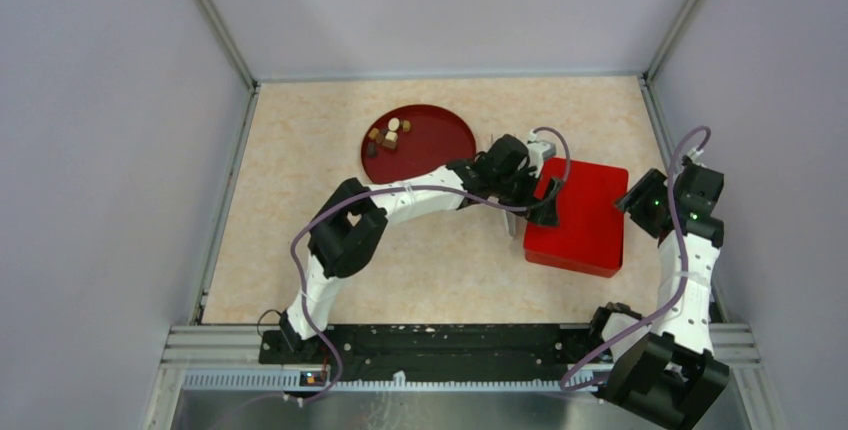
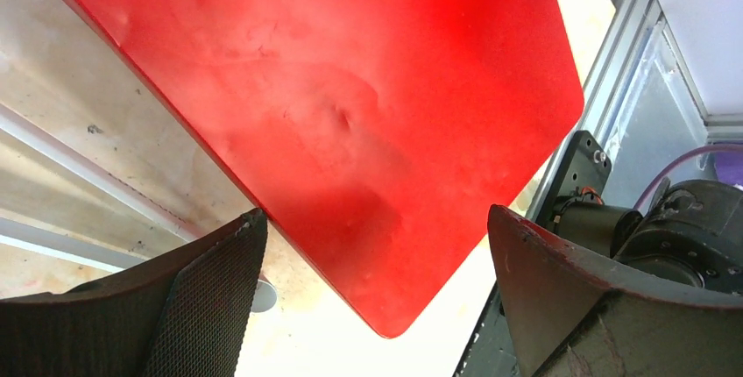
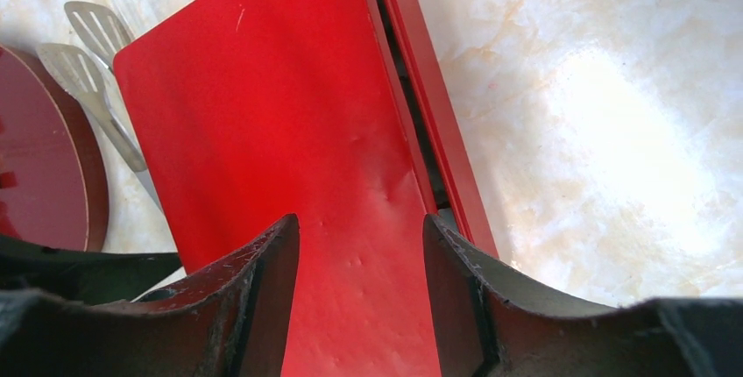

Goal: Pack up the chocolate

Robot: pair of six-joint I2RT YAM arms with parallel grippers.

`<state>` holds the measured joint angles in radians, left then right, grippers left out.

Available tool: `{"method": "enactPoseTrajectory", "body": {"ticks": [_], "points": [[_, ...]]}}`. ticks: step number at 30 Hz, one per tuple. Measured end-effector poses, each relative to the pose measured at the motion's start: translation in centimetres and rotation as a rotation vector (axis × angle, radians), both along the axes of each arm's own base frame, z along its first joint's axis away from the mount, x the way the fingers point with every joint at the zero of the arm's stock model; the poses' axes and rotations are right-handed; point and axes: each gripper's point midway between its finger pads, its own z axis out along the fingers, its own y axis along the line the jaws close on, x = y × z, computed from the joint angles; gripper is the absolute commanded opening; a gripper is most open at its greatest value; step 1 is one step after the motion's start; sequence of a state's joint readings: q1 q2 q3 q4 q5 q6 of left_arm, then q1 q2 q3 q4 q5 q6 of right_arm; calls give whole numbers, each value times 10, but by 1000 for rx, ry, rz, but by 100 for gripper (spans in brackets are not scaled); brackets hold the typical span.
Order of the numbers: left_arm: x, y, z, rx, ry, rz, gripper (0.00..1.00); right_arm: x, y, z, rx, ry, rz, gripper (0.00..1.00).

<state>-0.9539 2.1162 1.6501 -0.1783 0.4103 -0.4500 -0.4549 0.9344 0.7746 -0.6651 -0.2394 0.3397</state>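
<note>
The small brown, tan and white chocolate pieces [image 1: 388, 135] lie in a group on the round dark red plate [image 1: 452, 128], at the far side of the beige marbled worktop [image 1: 290, 170]. To the right of the plate sits a flat red rectangular box [image 1: 580, 218]. The left gripper [image 2: 375, 219] hangs over the box's left edge, jaws wide apart and empty. The right gripper [image 3: 359, 224] is over the lid at the right edge, jaws partly apart. Metal slotted tongs [image 3: 92, 66] lie beside the box.

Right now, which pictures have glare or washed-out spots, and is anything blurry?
Right wrist view: a white glare patch washes out the beige marbled tabletop. Left wrist view: the flat red rectangular box shows soft sheen, and the tabletop beneath its corner is overexposed. Top view: evenly lit.
</note>
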Motion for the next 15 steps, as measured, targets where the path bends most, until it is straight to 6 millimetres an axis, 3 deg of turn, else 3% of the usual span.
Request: {"method": "enactPoseTrajectory", "body": {"ticks": [15], "points": [[3,-8,11,5,-21,-5,99,-4,-14,11,-59,-31,-91,54]]}}
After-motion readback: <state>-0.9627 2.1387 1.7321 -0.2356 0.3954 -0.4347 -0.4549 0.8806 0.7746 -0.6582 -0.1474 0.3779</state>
